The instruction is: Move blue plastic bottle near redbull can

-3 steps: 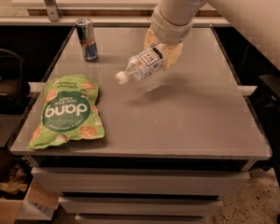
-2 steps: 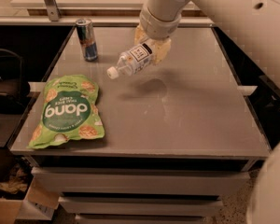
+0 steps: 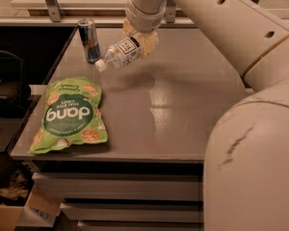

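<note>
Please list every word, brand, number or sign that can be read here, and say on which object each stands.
"dang": large white letters on the green snack bag, upside down to the camera.
Smaller print on that bag: too small to read.
Label on the blue plastic bottle, held in the gripper: a dark square, no readable words.
Print on the redbull can, beside the bottle's cap: unreadable; only a red mark shows.

The blue plastic bottle [image 3: 119, 53], clear with a white cap and a dark square on its white label, hangs tilted over the worktop's far-left corner, cap lowest, its base clamped in the gripper [image 3: 138, 43]. The redbull can [image 3: 89, 40] stands upright there, just beside the cap, seemingly not touching it.
</note>
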`<state>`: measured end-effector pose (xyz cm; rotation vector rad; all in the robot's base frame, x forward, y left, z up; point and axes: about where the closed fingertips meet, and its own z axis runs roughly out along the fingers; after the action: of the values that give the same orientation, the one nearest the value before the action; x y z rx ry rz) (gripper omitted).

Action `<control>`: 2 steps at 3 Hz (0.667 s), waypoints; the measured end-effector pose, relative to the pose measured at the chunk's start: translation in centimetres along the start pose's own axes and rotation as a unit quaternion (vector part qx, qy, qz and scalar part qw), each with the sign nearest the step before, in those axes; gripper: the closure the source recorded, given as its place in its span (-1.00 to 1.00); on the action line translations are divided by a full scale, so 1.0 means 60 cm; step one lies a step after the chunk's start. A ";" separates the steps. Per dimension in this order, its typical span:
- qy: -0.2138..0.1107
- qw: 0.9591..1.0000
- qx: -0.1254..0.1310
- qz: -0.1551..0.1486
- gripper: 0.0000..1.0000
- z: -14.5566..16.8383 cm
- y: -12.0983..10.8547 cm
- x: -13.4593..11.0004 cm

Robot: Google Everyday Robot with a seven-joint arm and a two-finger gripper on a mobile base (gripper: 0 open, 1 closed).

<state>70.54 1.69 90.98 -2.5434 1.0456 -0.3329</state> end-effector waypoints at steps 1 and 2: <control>0.003 1.000 -0.001 0.010 1.00 0.019 -0.028 -0.010; 0.003 1.000 -0.009 0.015 1.00 0.041 -0.047 -0.024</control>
<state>72.18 5.15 89.80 -2.5406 1.0931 -0.3236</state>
